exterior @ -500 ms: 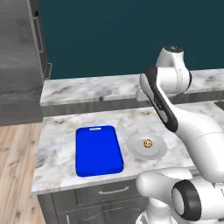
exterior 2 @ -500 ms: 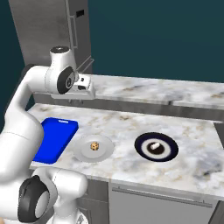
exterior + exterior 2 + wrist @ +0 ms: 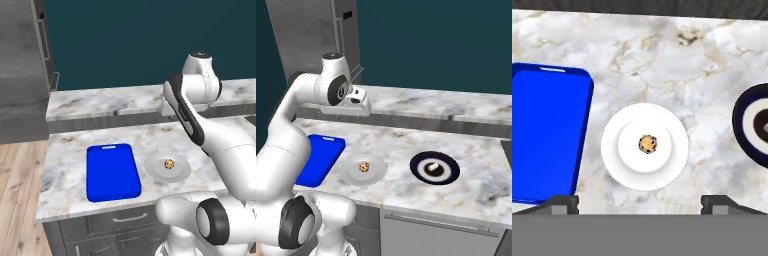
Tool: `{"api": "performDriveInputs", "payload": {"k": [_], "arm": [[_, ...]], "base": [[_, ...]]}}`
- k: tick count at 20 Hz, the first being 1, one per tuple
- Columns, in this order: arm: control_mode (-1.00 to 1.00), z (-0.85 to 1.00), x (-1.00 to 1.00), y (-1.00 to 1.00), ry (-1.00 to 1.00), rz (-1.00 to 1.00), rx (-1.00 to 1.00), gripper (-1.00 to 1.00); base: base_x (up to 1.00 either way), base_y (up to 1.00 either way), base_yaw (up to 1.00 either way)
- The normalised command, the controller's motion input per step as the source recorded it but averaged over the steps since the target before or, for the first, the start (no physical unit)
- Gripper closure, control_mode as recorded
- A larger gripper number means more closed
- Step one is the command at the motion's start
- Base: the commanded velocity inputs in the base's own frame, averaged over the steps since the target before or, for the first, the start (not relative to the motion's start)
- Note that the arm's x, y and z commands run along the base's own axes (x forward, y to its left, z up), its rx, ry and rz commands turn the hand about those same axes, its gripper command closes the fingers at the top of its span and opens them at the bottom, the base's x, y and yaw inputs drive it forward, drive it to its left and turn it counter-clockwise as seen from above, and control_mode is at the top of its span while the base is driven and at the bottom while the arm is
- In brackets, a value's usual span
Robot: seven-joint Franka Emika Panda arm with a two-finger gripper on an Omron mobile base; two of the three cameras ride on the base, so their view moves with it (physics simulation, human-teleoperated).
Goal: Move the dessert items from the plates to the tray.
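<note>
Two-finger gripper held high above the counter, fingertips set wide apart with nothing between them, so released and empty. Directly below in the hand view, the small round tan cookie with dark chips, lying at the centre of the round pale grey-white plate. Just beside that plate, not touching it, the bright blue flat rectangular tray with its slot handle at the far short end; nothing on it yet. On the other side, well apart, the dark navy round plate with white ring, carrying the small white stubby cylinder.

Step in hand, by judgement: move across to the white cylinder on the navy plate, first of the two desserts. Best done by coming straight down once above it, keeping the cylinder midway between the fingers, and closing only when the tips sit low beside it, just above the plate surface. Small piece, probably easy to miss or to push aside; hard to judge its thickness from here. After the grasp, a clear lift before crossing the plate rim toward the tray.
</note>
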Motion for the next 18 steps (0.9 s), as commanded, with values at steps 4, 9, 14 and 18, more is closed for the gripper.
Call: {"api": "performDriveInputs", "payload": {"k": [4,9,14,18], "arm": [[-1.00,0.00,0.20,-0.45,0.22,-0.13,0.00,-1.00],[-1.00,0.00,0.21,-0.60,0.20,-0.07,0.00,-1.00],[-1.00,-0.03,0.13,-0.56,0.15,-0.08,0.00,-1.00],[-1.00,-0.09,0.12,-0.51,0.12,-0.10,0.00,-1.00]], "base": [[0.00,0.00,0.00],[0.00,0.00,0.00],[0.00,0.00,0.00],[0.00,0.00,0.00]]}}
